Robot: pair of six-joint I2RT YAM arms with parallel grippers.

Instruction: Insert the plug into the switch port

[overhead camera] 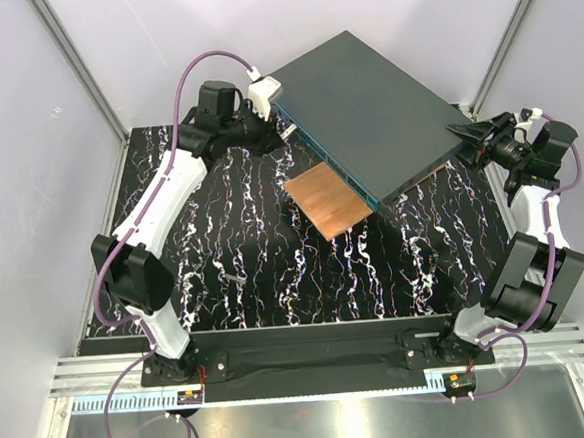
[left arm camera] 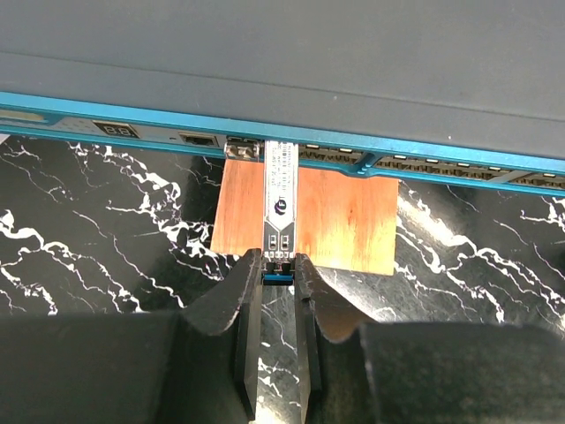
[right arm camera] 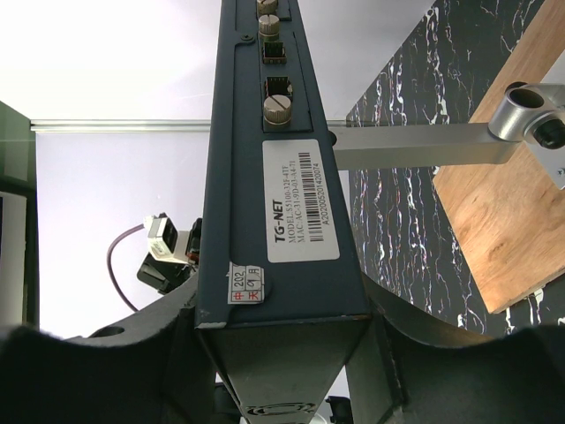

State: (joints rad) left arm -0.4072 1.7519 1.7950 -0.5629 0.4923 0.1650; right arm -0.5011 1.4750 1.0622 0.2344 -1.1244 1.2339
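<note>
Plug (left arm camera: 281,199) juts from pinching left jaws to switch port (left arm camera: 282,141); right jaws clamp box (overhead camera: 373,93).

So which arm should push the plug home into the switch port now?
Left. The left hand grips the plug by its rear, tip at the teal port row. The right hand is clamped on a corner of the switch, probably steadying it.

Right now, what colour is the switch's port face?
Teal-blue; the port face shows best in the left wrist view.
</note>
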